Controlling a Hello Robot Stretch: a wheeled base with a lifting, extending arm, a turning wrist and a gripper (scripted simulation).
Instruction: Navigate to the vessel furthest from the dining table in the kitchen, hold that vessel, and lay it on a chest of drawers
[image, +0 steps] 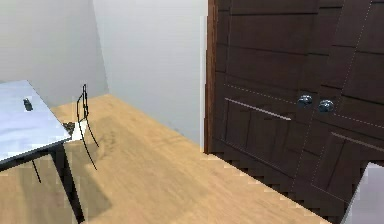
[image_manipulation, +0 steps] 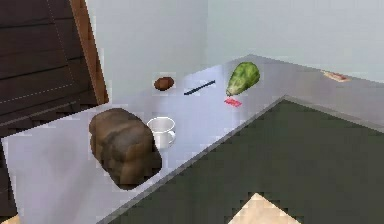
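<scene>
On the grey bench (image_manipulation: 270, 95), close to its near edge: a white vessel (image_manipulation: 161, 130), upright, just beside a dark loaf (image_manipulation: 124, 145). Cannot tell state of the fingers, nor which way from them to reach.

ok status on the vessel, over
white vessel upright on grey counter, arm side view. brown loaf close at its left, may crowd a grab. dark double doors ahead in forward view.
</scene>
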